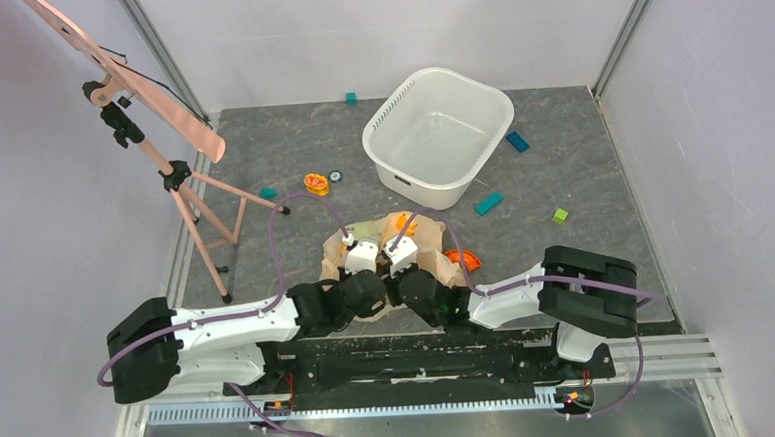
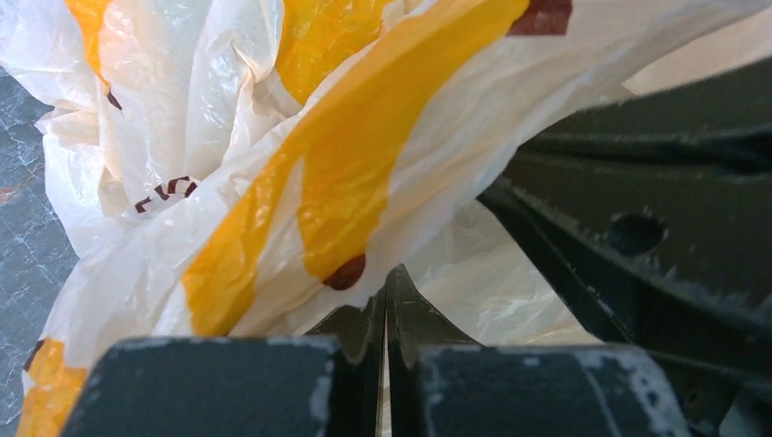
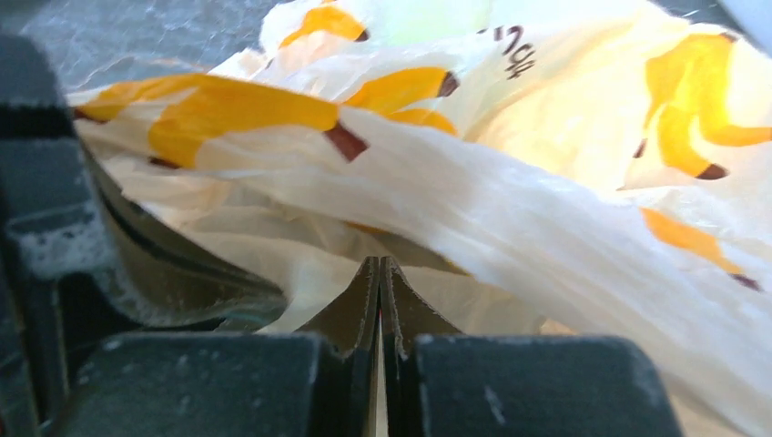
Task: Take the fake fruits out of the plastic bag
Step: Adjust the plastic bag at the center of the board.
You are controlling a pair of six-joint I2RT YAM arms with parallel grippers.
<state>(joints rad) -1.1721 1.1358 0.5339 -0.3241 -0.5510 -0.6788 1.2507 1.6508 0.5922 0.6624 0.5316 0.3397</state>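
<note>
The plastic bag (image 1: pixel 436 266), crinkled and printed with yellow bananas, lies bunched on the grey table just ahead of both arms. My left gripper (image 1: pixel 357 248) and right gripper (image 1: pixel 402 246) sit side by side on its top. In the left wrist view my gripper (image 2: pixel 386 282) is shut with a thin fold of the bag (image 2: pixel 300 182) between the jaws. In the right wrist view my gripper (image 3: pixel 380 269) is shut on the bag's film (image 3: pixel 546 228) in the same way. The fake fruits are hidden in the bag; only a greenish patch (image 1: pixel 366 227) and an orange patch (image 1: pixel 407 223) show at its far edge.
A white tub (image 1: pixel 432 181) stands behind the bag. An orange flower disc (image 1: pixel 316 183) and small blocks (image 1: pixel 488 204) (image 1: pixel 518 142) (image 1: pixel 561 215) lie scattered around it. An orange-red piece (image 1: pixel 463 260) lies at the bag's right edge. A tripod (image 1: pixel 197 203) stands at the left.
</note>
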